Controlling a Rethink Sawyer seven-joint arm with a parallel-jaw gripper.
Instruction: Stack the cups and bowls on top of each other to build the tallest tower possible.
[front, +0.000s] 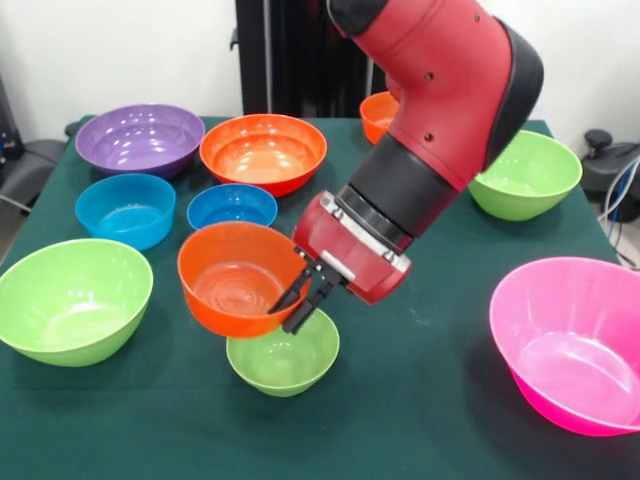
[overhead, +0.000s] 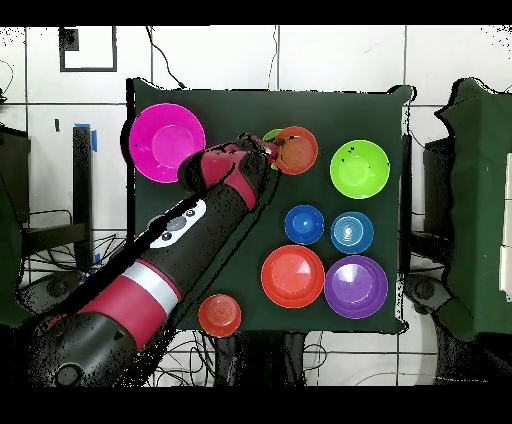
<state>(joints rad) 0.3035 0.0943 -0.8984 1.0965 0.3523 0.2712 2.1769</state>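
Note:
My gripper (front: 300, 300) is shut on the right rim of a mid-sized orange bowl (front: 235, 275), one finger inside and one outside. The bowl hangs tilted just behind and left of a small lime green bowl (front: 283, 355) that stands upright on the green cloth. I cannot tell whether the two bowls touch. In the overhead view the orange bowl (overhead: 297, 150) mostly covers the small green bowl (overhead: 270, 135), and my gripper (overhead: 275, 160) sits at its edge. No stacked tower shows.
Loose bowls ring the table: large lime green (front: 72, 298), two blue (front: 125, 208) (front: 232, 205), purple (front: 140, 138), large orange (front: 263, 150), small orange (front: 378, 112) behind my arm, lime green (front: 527, 172), big pink (front: 570, 340).

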